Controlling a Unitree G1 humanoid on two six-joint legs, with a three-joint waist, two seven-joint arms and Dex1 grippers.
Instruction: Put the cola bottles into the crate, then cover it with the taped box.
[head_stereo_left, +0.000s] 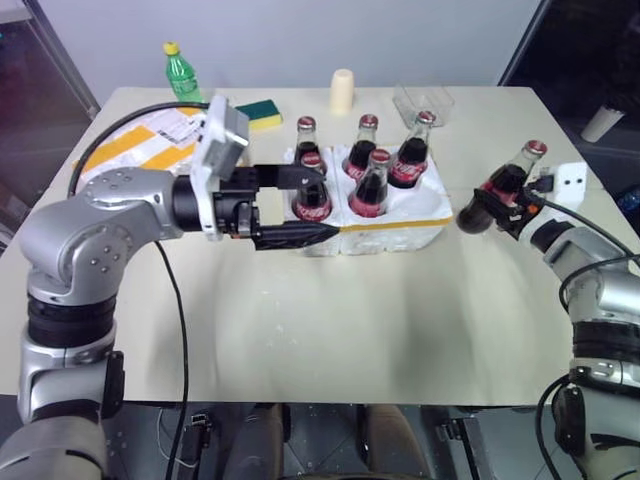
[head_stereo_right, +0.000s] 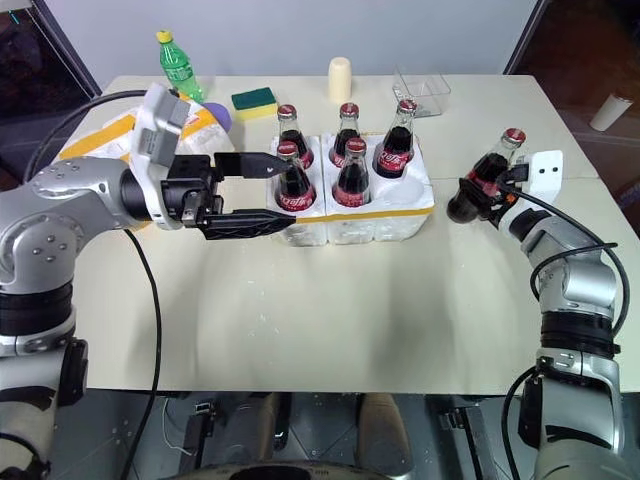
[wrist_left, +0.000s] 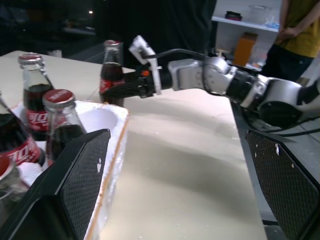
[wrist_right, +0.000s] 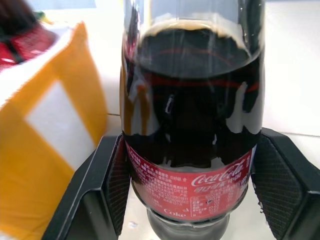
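Observation:
The crate (head_stereo_left: 420, 236), a low white foam tray with a thin yellow band, stands mid-table with several cola bottles (head_stereo_left: 372, 186) upright in its wells. Its front right well (wrist_left: 97, 118) holds nothing. My left gripper (head_stereo_left: 312, 206) is open at the crate's left front corner, level and pointing right. One of its fingers (wrist_left: 82, 172) is beside the front left bottle (head_stereo_left: 311, 195), and it holds nothing. My right gripper (head_stereo_left: 508, 207) is shut on another cola bottle (wrist_right: 192, 125), held tilted above the table to the right of the crate. The taped box (head_stereo_left: 140, 145) lies at the back left, partly behind my left arm.
Along the table's far edge are a green plastic bottle (head_stereo_left: 181, 72), a yellow-green sponge (head_stereo_left: 260, 113), a cream cylinder (head_stereo_left: 342, 91) and a clear plastic container (head_stereo_left: 422, 100). A person (wrist_left: 300, 30) stands beyond the table's right side. Bare tabletop lies in front of the crate.

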